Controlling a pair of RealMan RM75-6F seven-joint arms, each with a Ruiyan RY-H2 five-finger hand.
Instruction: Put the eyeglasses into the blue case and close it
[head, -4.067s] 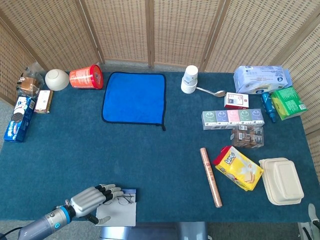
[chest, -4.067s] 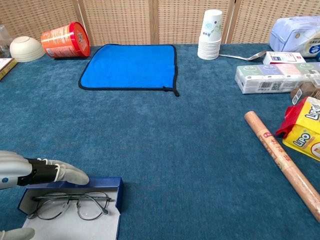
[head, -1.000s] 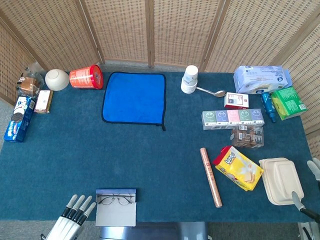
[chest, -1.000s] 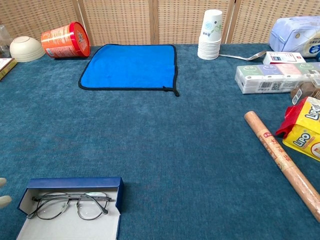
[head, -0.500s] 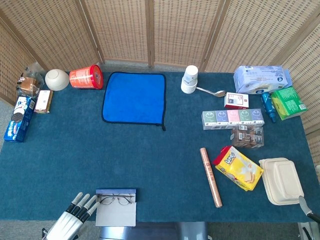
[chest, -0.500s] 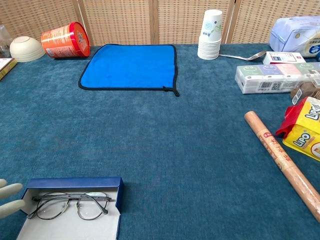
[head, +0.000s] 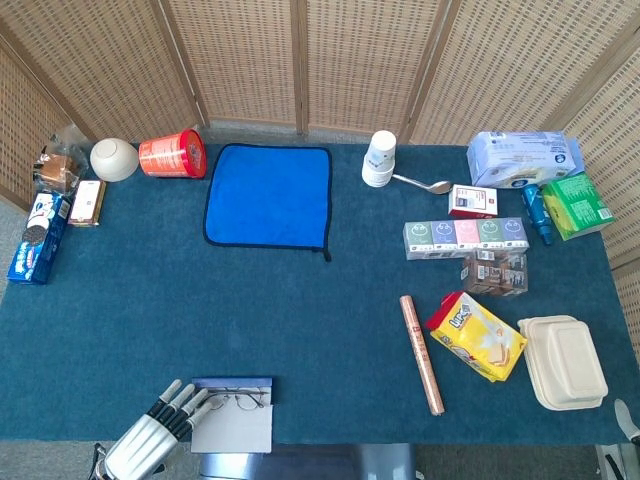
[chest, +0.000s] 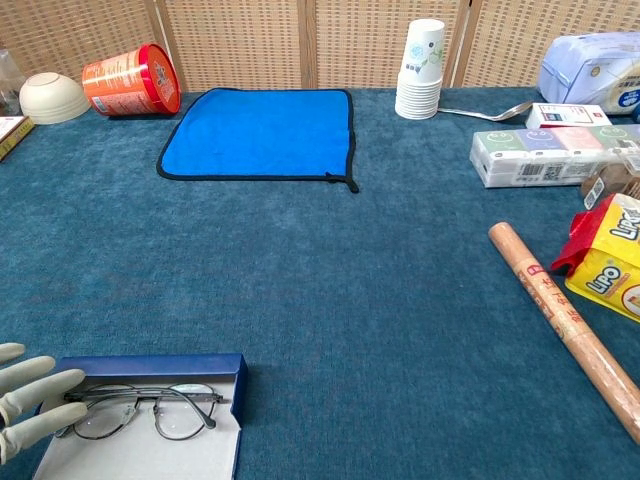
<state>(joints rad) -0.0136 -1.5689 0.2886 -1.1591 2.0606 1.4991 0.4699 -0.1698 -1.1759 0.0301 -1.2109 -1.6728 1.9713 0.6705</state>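
Observation:
The blue case (chest: 150, 366) lies open at the table's near left edge, its pale lining showing. Thin-rimmed eyeglasses (chest: 145, 410) lie folded inside it, also seen in the head view as eyeglasses (head: 235, 401) in the case (head: 232, 428). My left hand (chest: 30, 400) reaches in from the left with its fingers straight and apart, holding nothing; its fingertips (head: 188, 393) are at the case's left end. Only a grey sliver of my right hand (head: 628, 418) shows at the bottom right edge of the head view, and its fingers are hidden.
A blue cloth (head: 268, 195) lies mid-table at the back. A red can (head: 172, 154) and a bowl (head: 113, 158) sit back left. A paper roll (head: 421, 353), a yellow snack bag (head: 478, 335), a white clamshell box (head: 564, 362) and several boxes crowd the right side.
My left hand has drawn back from over the glasses, then come in rightward again until its fingertips reach the case's left end. My right hand is again almost out of the head view.

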